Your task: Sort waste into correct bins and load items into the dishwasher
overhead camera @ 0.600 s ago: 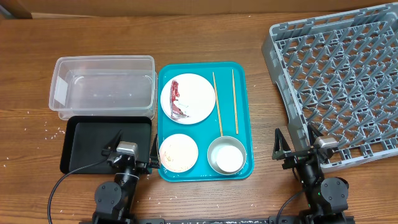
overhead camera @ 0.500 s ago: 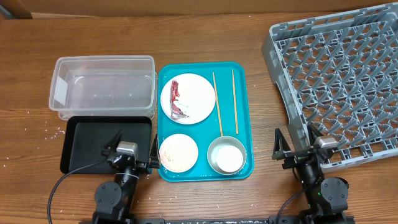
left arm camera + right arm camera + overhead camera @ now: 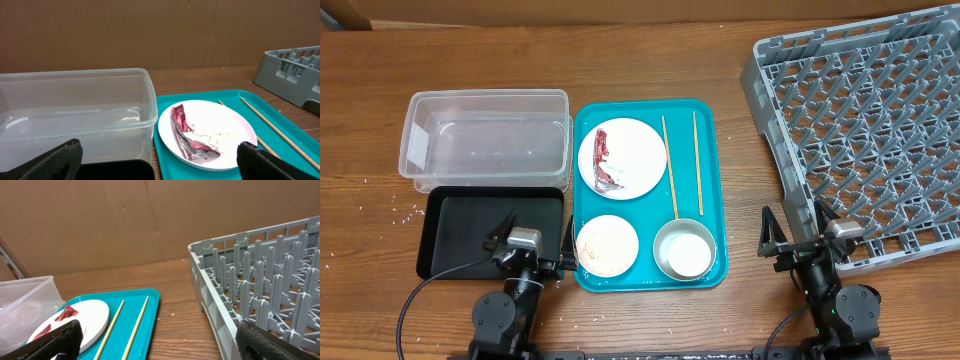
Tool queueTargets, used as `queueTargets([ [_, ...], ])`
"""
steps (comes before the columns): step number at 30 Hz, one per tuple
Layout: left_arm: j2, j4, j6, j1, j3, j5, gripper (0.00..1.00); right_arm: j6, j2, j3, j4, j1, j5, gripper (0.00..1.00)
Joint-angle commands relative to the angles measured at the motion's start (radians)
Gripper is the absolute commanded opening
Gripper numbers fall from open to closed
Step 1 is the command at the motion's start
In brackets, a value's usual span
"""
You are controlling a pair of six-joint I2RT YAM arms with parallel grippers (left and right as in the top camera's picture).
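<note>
On the tray, chopsticks lie beside plate (bearing wrapper).

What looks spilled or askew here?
Loose rice grains lie scattered on the table left of the black tray. The grey dish rack sits rotated relative to the squarely placed teal tray and clear tub. Nothing looks damaged.
</note>
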Motion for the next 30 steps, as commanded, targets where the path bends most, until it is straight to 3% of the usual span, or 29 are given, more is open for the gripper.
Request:
queueTargets([
  [1,0.0,0.0,0.019,-0.004,-0.004,0.004,1.0,0.0,-0.009,-0.01,0.007,-0.004,0.001,1.0],
  [21,0.0,0.001,0.011,-0.005,-0.004,-0.004,1.0,-0.007,-0.009,-0.01,0.01,-0.003,0.024,1.0],
  [30,0.0,0.008,0.01,-0.005,-0.004,0.088,1.0,0.0,-0.009,-0.01,0.01,-0.003,0.023,1.0],
])
